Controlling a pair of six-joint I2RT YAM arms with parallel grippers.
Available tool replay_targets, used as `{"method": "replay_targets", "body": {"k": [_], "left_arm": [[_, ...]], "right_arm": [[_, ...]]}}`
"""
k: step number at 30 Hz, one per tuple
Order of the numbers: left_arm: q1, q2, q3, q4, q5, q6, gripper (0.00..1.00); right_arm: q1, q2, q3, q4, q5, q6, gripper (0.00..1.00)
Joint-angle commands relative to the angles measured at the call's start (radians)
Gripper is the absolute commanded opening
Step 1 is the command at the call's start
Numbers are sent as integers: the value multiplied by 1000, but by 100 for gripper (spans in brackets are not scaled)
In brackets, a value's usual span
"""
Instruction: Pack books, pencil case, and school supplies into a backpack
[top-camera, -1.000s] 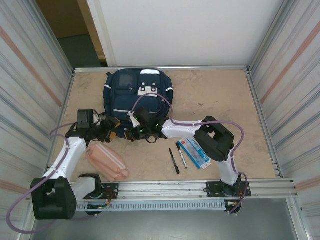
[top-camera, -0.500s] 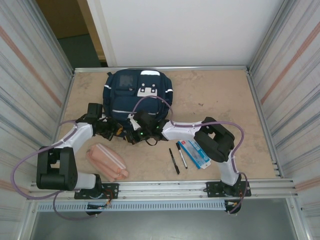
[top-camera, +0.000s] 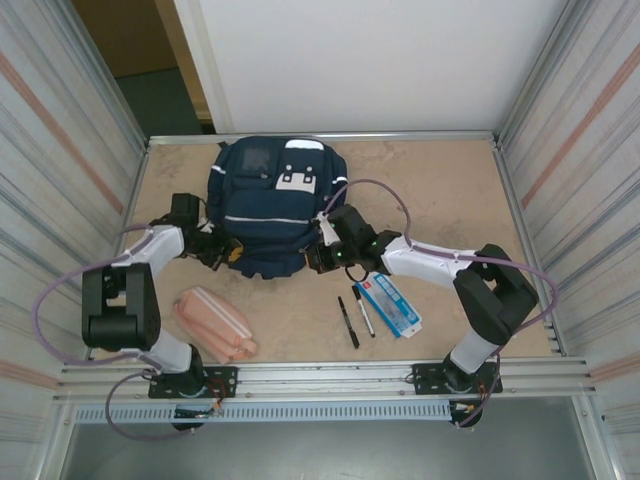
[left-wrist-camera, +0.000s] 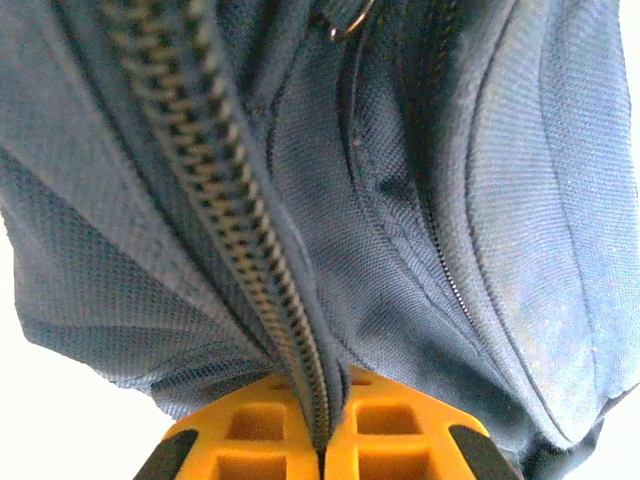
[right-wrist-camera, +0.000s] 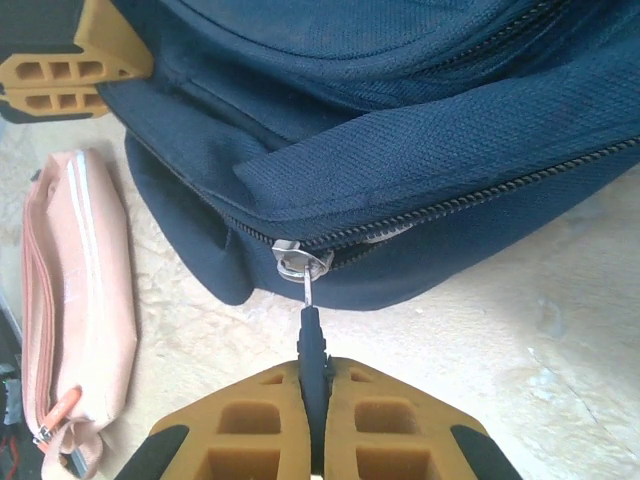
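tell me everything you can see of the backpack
Large navy woven-fabric backpack lying front-up on the table, toward its far side, with white and grey patches and thin pale stripes. A dark zip runs along its near edge; the metal slider sits there, its pull tab pinched by the shut right hand. The shut left hand pinches fabric at the zip seam at the near-left corner.

No legible text anywhere. Blue-and-white box (top-camera: 390, 305), at 5 o'clock from the backpack (top-camera: 262, 208): print present, too small to read. White patches (top-camera: 297, 181) on the backpack front: dark marks, unreadable. Pens (top-camera: 347, 322): white marks, illegible.
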Motion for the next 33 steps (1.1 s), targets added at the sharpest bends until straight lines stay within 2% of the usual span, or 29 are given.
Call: {"method": "replay_targets", "body": {"k": [1,7,8,9,10,13,16,20,22,26,29,30,33], "left_arm": [[15,84,137,91,-46,73,0],[-21,249,404,32,-2,125,0],[-17,265,442,4,-4,129,7],[-13,265,464,-10,2,133,25],[-7,253,466,-16,6,130,34],[8,155,396,-21,-31,127,40],[8,31,271,-42,-83,131,45],[-2,-82,57,25,-34,33,55],[-22,-104,-5,55,-48,1,58],[-81,-101,-10,86,-83,-10,58],[-143,-80,31,88,-139,-13,55],[-164,-77,39,88,-174,-19,52],[-211,-90,40,101,-282,-37,36]], "right_arm": [[14,-49,68,-106,-15,4,0],[98,101,225,-45,-38,36,0],[110,142,253,-22,-53,52,0],[123,183,287,-7,-68,60,0],[134,220,318,-5,-74,60,0],[155,318,430,-43,-75,34,0],[155,366,472,-27,-102,39,0],[147,378,472,-24,-126,42,0],[143,379,448,0,-135,52,0],[142,396,449,-7,-174,73,0],[146,392,434,6,-173,100,0],[145,391,426,17,-178,117,0],[134,376,397,20,-175,161,0]]}}
